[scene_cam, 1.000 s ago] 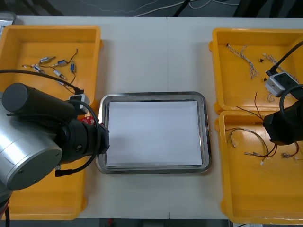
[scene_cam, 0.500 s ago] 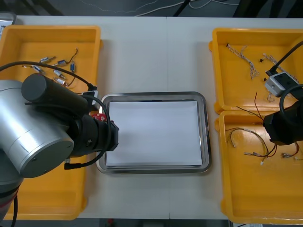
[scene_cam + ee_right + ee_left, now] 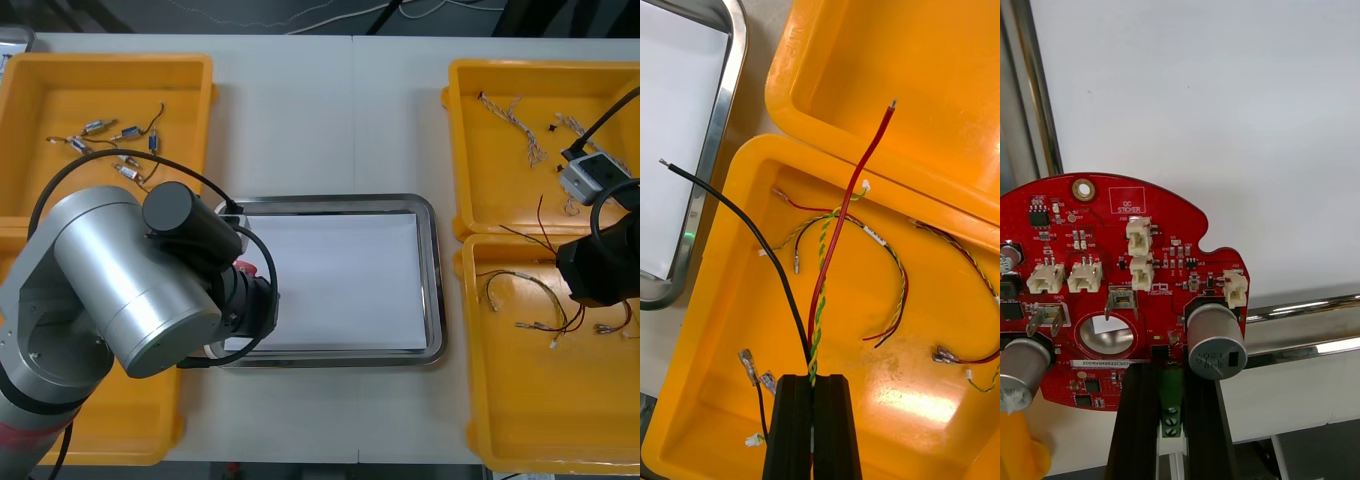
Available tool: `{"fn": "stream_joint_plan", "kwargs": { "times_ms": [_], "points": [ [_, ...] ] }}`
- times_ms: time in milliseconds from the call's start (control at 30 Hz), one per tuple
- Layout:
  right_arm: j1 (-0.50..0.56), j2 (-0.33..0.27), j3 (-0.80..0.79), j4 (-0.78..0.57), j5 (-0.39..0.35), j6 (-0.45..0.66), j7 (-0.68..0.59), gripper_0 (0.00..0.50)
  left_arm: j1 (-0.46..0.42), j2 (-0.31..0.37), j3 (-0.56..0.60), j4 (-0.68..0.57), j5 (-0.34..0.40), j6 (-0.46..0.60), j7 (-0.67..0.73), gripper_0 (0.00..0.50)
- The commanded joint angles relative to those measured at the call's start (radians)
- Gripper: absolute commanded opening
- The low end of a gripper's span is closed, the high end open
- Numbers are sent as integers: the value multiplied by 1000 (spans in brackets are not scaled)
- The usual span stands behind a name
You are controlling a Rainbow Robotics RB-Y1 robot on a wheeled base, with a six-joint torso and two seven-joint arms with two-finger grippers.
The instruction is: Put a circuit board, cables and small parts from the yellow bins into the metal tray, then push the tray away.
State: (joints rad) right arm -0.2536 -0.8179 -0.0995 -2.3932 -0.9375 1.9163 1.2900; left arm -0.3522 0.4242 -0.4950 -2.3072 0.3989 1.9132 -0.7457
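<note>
Left wrist view: left jaws grip board (image 3: 1097, 247) above tray (image 3: 1315, 330); next, lower and release. Right jaws pinch cables (image 3: 836, 240).

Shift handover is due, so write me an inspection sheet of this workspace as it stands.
Surface: light table; metal tray at its middle, white inside.
Job's things: circuit board held over the tray's left part; small metal parts in the left far bin.
Clutter: nothing seen.
Grippers: left gripper shut on the circuit board; right gripper shut on held cables above the right near bin.
Cables: the held ones are black, red and twisted yellow-green; loose cables lie in the right near bin, pale cables in the right far bin.
Surroundings: dark floor beyond the far edge.
</note>
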Motion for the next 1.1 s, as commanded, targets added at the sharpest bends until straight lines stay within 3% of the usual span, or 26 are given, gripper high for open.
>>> {"fn": "stream_joint_plan", "kwargs": {
  "times_ms": [33,1100],
  "points": [
    [-24,-37,7,-27,-7,4,-40,0,-50,-67,-48,37,-38,7,40,0],
    [-24,-37,7,-27,-7,4,-40,0,-33,-143,-139,238,-192,7,-26,0]
  ]
}}
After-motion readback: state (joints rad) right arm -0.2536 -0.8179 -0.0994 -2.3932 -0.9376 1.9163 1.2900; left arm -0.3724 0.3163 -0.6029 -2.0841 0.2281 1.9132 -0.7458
